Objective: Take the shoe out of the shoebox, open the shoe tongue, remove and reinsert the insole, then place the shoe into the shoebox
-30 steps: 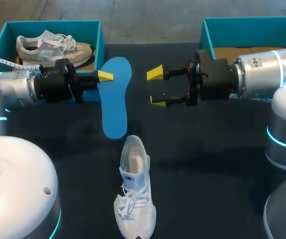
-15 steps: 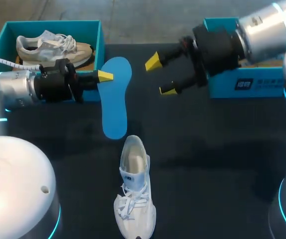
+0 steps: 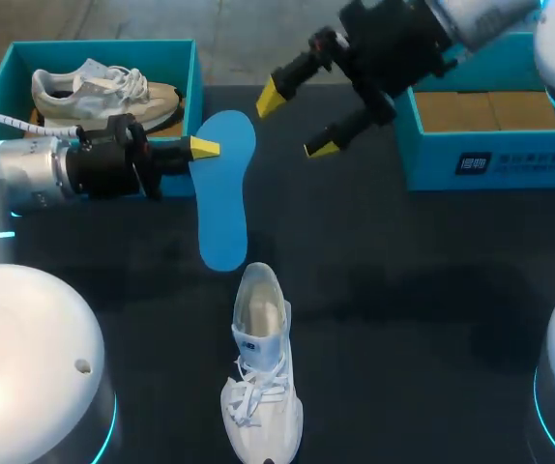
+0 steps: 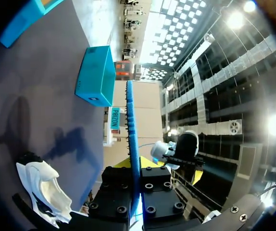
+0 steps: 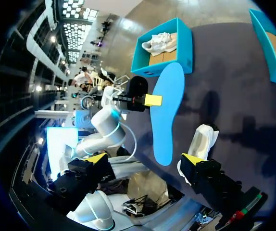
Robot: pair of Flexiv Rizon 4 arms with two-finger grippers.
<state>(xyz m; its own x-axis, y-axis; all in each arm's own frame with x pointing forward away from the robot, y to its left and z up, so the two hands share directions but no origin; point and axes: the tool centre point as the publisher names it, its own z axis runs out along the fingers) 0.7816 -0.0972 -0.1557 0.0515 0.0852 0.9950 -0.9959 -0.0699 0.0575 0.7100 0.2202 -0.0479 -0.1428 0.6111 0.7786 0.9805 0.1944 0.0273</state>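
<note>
Beyond the white shoe (image 3: 258, 367), blue insole (image 3: 221, 193) clamped in left gripper (image 3: 203, 148), right gripper (image 3: 295, 123) farther off, fingers spread wide and empty, left shoebox (image 3: 192, 72) with second shoe (image 3: 103, 92) and right shoebox (image 3: 510, 159) farther still

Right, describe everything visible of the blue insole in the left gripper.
The blue foam-like insole is flat, studded with small bumps on one face and foot-shaped, out of any shoe. The left gripper is shut on its edge near the broad end, holding it above the dark table. Its narrower end points at the white lace-up shoe, apparently not touching it.
</note>
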